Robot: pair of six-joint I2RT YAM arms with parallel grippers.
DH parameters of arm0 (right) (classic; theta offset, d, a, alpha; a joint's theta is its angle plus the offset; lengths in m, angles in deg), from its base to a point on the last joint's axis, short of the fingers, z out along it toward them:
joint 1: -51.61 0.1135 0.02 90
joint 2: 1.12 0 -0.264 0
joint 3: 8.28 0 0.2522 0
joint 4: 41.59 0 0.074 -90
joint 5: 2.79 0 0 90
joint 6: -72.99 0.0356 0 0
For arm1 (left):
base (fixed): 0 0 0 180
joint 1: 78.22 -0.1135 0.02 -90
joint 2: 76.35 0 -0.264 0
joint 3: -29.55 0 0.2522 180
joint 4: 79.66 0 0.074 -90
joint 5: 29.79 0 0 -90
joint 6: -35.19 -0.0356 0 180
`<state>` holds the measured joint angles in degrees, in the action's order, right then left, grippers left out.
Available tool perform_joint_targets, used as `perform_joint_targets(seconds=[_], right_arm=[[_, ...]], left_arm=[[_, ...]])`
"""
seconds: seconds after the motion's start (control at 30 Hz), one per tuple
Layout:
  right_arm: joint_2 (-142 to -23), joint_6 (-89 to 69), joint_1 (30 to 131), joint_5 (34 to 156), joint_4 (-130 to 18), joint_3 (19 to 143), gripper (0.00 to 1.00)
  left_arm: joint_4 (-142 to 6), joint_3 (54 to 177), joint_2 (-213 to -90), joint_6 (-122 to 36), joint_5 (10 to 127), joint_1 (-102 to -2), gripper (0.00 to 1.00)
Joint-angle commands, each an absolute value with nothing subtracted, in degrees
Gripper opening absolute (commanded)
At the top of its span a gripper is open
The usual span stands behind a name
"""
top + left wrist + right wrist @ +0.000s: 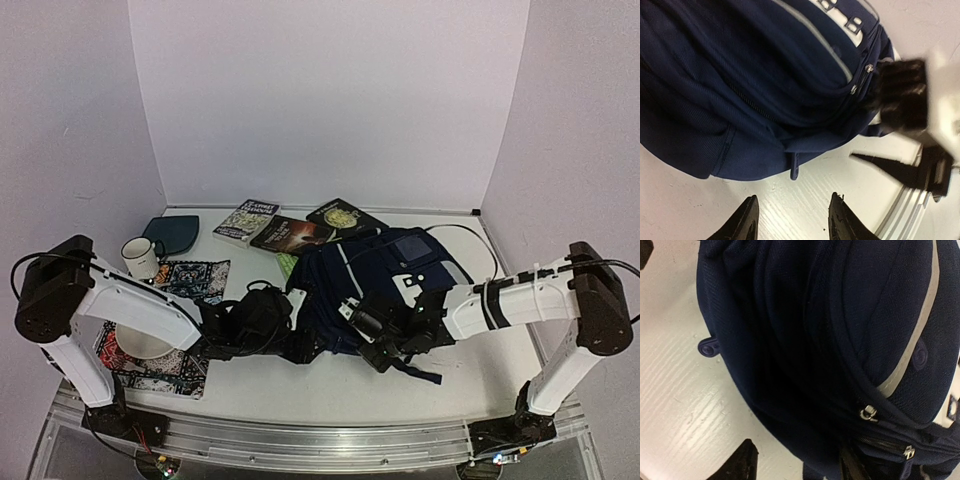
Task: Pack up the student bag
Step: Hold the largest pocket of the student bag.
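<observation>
Left hand (794, 200) just short of slumped navy, white-striped student bag (755, 85).

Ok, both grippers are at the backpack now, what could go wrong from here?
The left gripper and right gripper sit close together at the near edge of the backpack and could collide. The loose strap by the right gripper could snag a finger. Pushing the backpack could shove the books behind it.

- student bag (372, 272) is lying flat mid-table, navy with white stripes
- left gripper (298, 347) and right gripper (372, 340) are both down at its near edge
- books (290, 235) sit behind it, with a mug (140, 257) and a teal pouch (172, 233) off to the left
</observation>
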<state>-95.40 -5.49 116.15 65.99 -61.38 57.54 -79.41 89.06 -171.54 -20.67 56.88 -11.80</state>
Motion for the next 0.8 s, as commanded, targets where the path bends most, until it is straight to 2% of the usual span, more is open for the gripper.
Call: perform_joint_targets(seconds=[0.0,0.2,0.47,0.77], right_arm=[[-94.99,-6.02,114.0,64.24,-59.48,58.27,0.41],[-92.76,-5.41,113.07,67.05,-56.84,56.99,0.01],[-86.69,-3.79,113.07,70.94,-52.63,54.29,0.0],[-84.1,-3.14,113.0,72.04,-51.51,53.43,0.0]], left_arm=[[-80.14,91.71,-174.02,-22.07,55.65,-10.93,0.47],[-80.3,93.55,-176.39,-22.22,57.06,-10.66,0.47],[-81.32,96.35,-180.36,-20.46,57.94,-10.64,0.47],[-83.67,97.71,-182.37,-20.37,58.39,-10.49,0.44]])
